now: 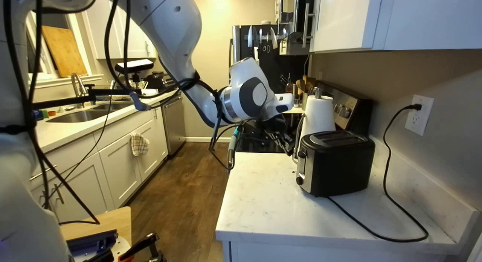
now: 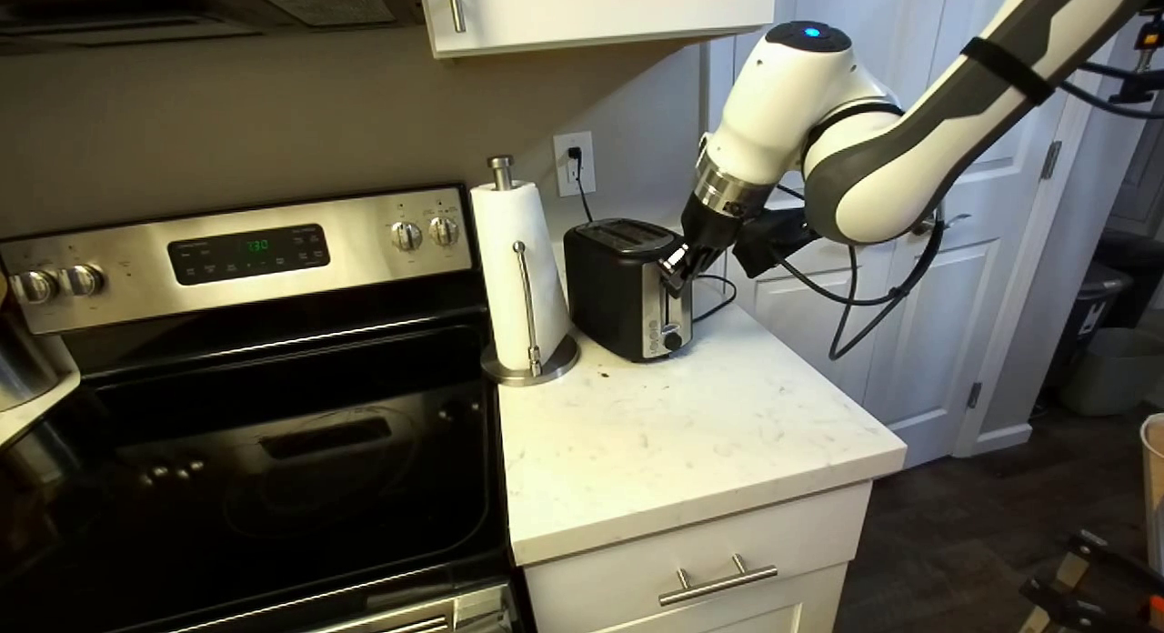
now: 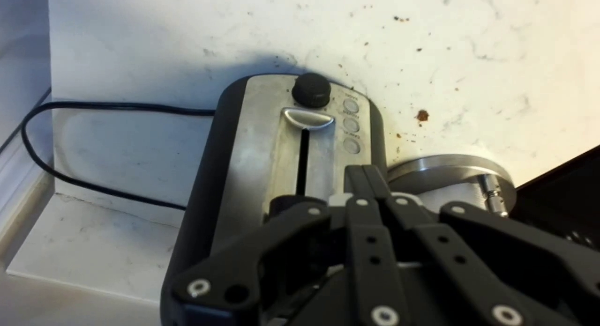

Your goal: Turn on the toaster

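The black toaster point(image 1: 339, 166) stands on the white counter, with its silver end panel facing the gripper. It also shows in an exterior view point(image 2: 605, 292) and the wrist view point(image 3: 251, 176). In the wrist view its black lever point(image 3: 287, 202) is at the top end of the slot, partly hidden behind a gripper finger. A round black knob point(image 3: 311, 90) sits at the panel's lower end. My gripper point(image 3: 368, 169) is shut with nothing between its fingertips, beside the lever in front of the panel. It shows in both exterior views point(image 1: 289, 150) point(image 2: 671, 283). Contact with the toaster cannot be told.
A paper towel roll on a metal stand point(image 2: 518, 269) stands close beside the toaster. The black power cord point(image 1: 389, 238) loops over the counter point(image 1: 260, 201) to a wall outlet point(image 1: 420, 115). A stove point(image 2: 273, 451) adjoins the counter. A white cabinet point(image 2: 600, 10) hangs above.
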